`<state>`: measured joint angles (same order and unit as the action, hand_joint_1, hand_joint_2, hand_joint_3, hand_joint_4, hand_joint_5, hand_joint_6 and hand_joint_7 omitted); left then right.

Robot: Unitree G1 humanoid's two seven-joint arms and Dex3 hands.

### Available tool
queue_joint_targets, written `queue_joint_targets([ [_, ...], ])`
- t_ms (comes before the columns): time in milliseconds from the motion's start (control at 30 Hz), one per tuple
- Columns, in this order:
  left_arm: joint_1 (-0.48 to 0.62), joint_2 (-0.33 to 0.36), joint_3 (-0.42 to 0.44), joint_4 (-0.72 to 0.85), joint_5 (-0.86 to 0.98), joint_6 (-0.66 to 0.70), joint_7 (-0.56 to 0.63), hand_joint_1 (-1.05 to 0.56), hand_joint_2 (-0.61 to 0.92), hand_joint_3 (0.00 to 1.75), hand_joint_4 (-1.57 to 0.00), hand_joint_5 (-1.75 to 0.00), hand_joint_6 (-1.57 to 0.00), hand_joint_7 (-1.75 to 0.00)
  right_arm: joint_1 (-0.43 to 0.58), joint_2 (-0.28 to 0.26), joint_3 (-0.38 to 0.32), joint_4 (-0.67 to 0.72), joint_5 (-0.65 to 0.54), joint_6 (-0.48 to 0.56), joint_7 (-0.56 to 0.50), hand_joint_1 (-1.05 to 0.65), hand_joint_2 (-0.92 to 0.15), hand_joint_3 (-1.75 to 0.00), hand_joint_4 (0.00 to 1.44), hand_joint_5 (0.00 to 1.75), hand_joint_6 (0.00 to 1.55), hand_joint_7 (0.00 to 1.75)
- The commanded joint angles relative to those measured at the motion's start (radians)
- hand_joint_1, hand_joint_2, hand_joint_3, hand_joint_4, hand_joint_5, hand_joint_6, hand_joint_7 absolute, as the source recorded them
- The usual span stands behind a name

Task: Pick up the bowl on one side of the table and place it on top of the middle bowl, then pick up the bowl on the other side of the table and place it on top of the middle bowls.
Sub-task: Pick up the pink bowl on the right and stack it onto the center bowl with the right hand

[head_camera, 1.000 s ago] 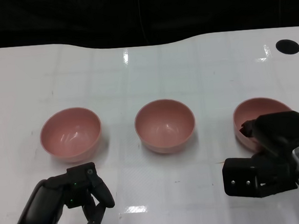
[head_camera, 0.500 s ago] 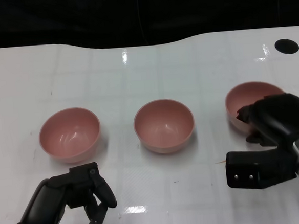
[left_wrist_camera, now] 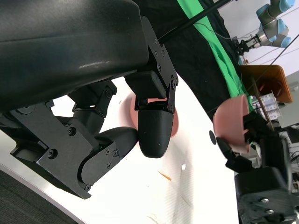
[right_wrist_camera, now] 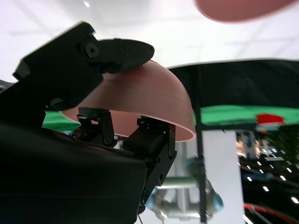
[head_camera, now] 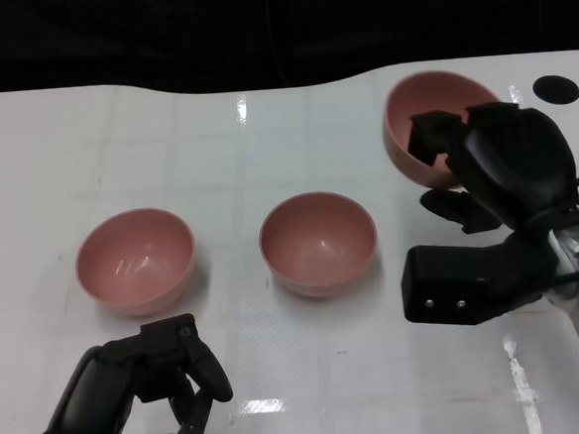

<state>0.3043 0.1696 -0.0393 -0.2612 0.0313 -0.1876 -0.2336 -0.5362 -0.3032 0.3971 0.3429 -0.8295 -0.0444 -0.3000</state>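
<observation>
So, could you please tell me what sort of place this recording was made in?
Most likely a robotics lab, not a home. Beyond the white table the left wrist view shows a green backdrop and another robot arm, and the only tableware is identical pink bowls, one held in the right hand.

A robotics lab, glossy white tabletop (head_camera: 309, 355) with round black holes against a black backdrop, bright green cloth screen (left_wrist_camera: 219, 49) behind it, grey-and-blue jointed industrial robot arm (left_wrist_camera: 273, 21) further off, orange plastic crate (left_wrist_camera: 261, 84) on cluttered shelving
</observation>
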Motion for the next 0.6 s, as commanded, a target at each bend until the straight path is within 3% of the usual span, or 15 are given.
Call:
queue_joint_targets([
  [33,0.007,0.005,0.002,-0.003,0.007,-0.012,0.011,-0.14,0.42,1.33,-0.88,-1.64,-0.82,-1.41,0.005,0.02,-0.003,-0.079,0.02,0.003,0.042,-0.2,-0.32,-1.26,1.01,1.75,0.77,1.75],
  [233,0.026,0.006,-0.005,-0.023,0.012,-0.006,0.01,-0.13,0.43,1.31,-0.87,-1.63,-0.83,-1.39,0.016,0.063,0.002,-0.174,0.058,0.004,0.136,-0.23,-0.27,-1.4,1.03,1.75,0.77,1.73],
  [433,0.032,0.01,-0.002,-0.052,0.017,0.03,0.01,-0.14,0.43,1.3,-0.86,-1.68,-0.83,-1.41,-0.009,0.089,0.009,-0.159,0.091,-0.022,0.208,-0.19,-0.25,-1.42,1.0,1.75,0.75,1.75],
  [600,0.025,0.006,-0.004,-0.055,0.022,0.03,0.013,-0.13,0.42,1.34,-0.86,-1.67,-0.83,-1.43,-0.015,0.103,0.025,-0.116,0.085,-0.073,0.193,-0.22,-0.26,-1.38,1.0,1.75,0.73,1.75],
])
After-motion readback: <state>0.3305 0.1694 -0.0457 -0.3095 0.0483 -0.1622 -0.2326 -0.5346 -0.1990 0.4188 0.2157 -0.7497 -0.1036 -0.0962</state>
